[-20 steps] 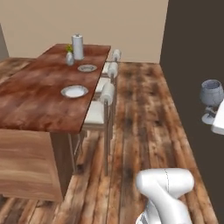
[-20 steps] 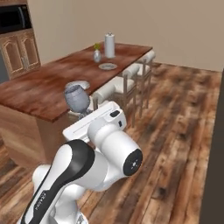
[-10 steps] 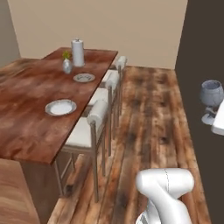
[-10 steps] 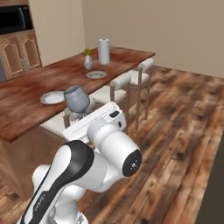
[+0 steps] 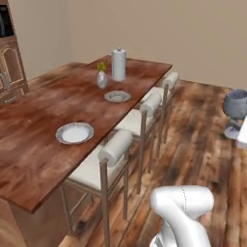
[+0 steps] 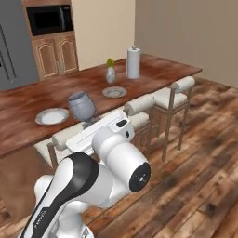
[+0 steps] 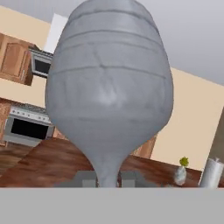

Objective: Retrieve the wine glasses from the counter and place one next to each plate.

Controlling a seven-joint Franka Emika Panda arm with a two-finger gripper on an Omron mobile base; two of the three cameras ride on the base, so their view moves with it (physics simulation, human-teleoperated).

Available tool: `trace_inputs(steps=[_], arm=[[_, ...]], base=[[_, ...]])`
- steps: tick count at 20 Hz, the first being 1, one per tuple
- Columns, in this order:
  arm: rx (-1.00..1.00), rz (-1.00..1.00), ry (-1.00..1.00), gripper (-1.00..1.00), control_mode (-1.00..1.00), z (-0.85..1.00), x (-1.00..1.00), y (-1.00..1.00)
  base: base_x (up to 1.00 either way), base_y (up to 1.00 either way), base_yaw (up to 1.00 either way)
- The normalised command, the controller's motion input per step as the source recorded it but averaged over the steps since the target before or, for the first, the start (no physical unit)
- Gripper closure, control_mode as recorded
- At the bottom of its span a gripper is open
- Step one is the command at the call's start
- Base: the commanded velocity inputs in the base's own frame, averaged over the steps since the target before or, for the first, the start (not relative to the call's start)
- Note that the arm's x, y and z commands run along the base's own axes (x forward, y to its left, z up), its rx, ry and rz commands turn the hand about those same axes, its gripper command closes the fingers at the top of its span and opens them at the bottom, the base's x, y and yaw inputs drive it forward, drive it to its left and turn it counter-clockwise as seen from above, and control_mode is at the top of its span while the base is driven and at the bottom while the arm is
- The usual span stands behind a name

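One wine glass (image 7: 109,87), grey and translucent, stands upright with my gripper (image 7: 108,178) shut on its stem. The same wine glass (image 6: 82,106) rises above the white hand (image 6: 100,131), and it also shows at the right edge (image 5: 235,103). Two grey-white plates lie on the long wooden island (image 5: 29,159): the near plate (image 5: 74,132) and the far plate (image 5: 117,96). From the right side they are the near plate (image 6: 51,116) and the far plate (image 6: 114,92). The glass hangs over the floor, apart from the island. The counter is in view.
A paper towel roll (image 5: 118,64) and a small vase with a plant (image 5: 102,77) stand at the island's far end. Three cushioned stools (image 5: 116,149) line its near side. A microwave (image 6: 49,19) over cabinets and a fridge (image 6: 11,46) are behind the island.
The whole scene has shifted in both base views: the base has moved, and the island with its plates now lies closer and more central. The glass stays in my gripper.
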Motion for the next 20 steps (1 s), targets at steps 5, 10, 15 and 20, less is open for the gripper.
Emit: trace_inputs(steps=[5, 10, 15, 20], arm=[[0.0, 0.0, 0.0, 1.0, 1.0, 0.0, 0.0, 0.0], [0.0, 0.0, 0.0, 1.0, 1.0, 0.0, 0.0, 0.0], [0.0, 0.0, 0.0, 1.0, 1.0, 0.0, 0.0, 0.0], [0.0, 0.0, 0.0, 1.0, 1.0, 0.0, 0.0, 0.0]], base=[[0.93, -0.39, 0.74], [0.5, -0.32, 0.85], [0.81, -0.3, 0.75], [0.35, -0.79, 0.15]])
